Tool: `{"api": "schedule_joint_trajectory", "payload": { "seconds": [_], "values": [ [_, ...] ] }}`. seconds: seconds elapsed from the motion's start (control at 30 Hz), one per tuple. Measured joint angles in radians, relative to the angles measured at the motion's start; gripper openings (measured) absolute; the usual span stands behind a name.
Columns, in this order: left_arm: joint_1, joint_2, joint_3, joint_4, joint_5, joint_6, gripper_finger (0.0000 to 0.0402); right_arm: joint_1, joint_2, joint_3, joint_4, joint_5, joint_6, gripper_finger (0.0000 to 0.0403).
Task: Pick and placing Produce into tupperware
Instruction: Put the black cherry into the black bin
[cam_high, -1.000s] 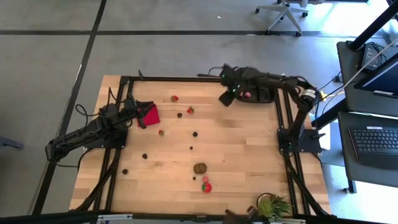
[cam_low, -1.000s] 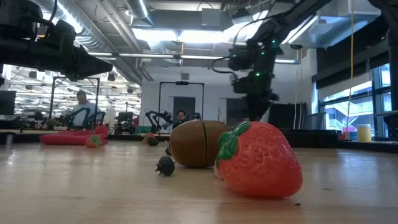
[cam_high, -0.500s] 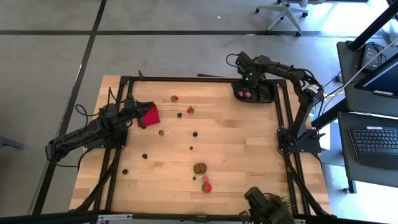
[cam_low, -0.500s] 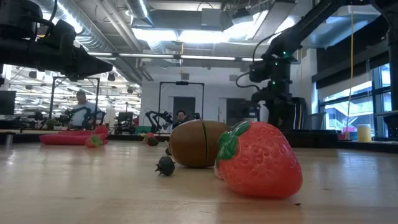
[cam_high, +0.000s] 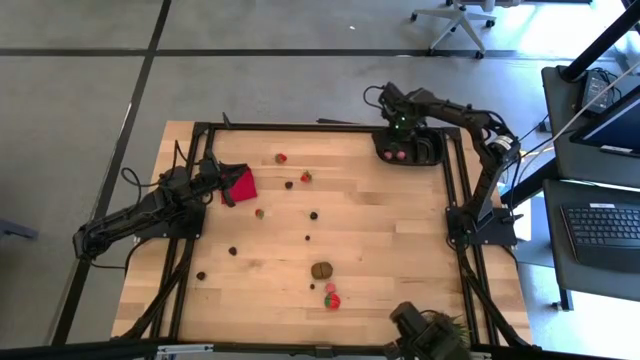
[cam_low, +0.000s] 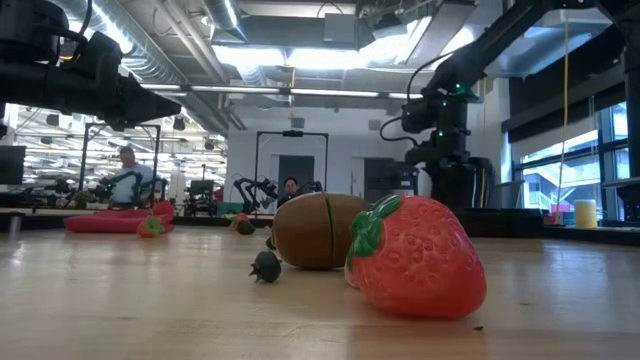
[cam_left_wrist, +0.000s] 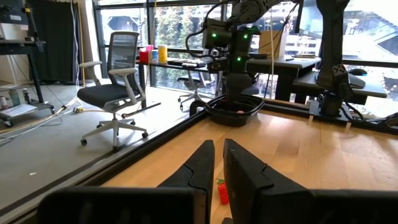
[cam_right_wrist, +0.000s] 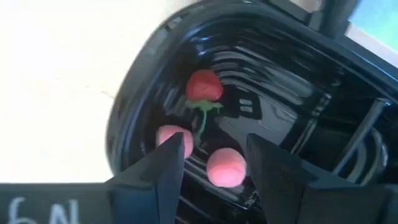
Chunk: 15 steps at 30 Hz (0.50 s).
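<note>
Both arms outstretched, right hand (cam_right_wrist: 211, 163) over tupperware (cam_right_wrist: 149, 62)

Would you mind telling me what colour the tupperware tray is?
Glossy black; the tupperware tray shows best in the right wrist view.

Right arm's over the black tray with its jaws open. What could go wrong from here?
1. The right gripper hovers above the tupperware; lowering in could clip its wall or knock out the red and pink pieces.
2. The left gripper waits shut near the red cloth; small dark produce may roll on a grasp.
</note>
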Motion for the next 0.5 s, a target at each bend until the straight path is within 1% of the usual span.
{"api": "schedule_joint_trajectory", "payload": {
  "seconds": [0.1, 0.2, 0.5],
  "values": [
    [0.0, 0.0, 0.0, 0.0, 0.0, 0.0, 0.0033, 0.01, 0.0, 0.0, 0.0, -0.001, -0.039, 0.0186],
    [0.0, 0.0, 0.0, 0.0, 0.0, 0.0, 0.004, 0.017, 0.0, 0.0, 0.004, 0.0, -0.04, 0.0199],
    [0.0, 0.0, 0.0, 0.0, 0.0, 0.0, 0.0061, 0.019, 0.0, 0.0, -0.01, 0.0, -0.036, 0.0254]
  ]
}}
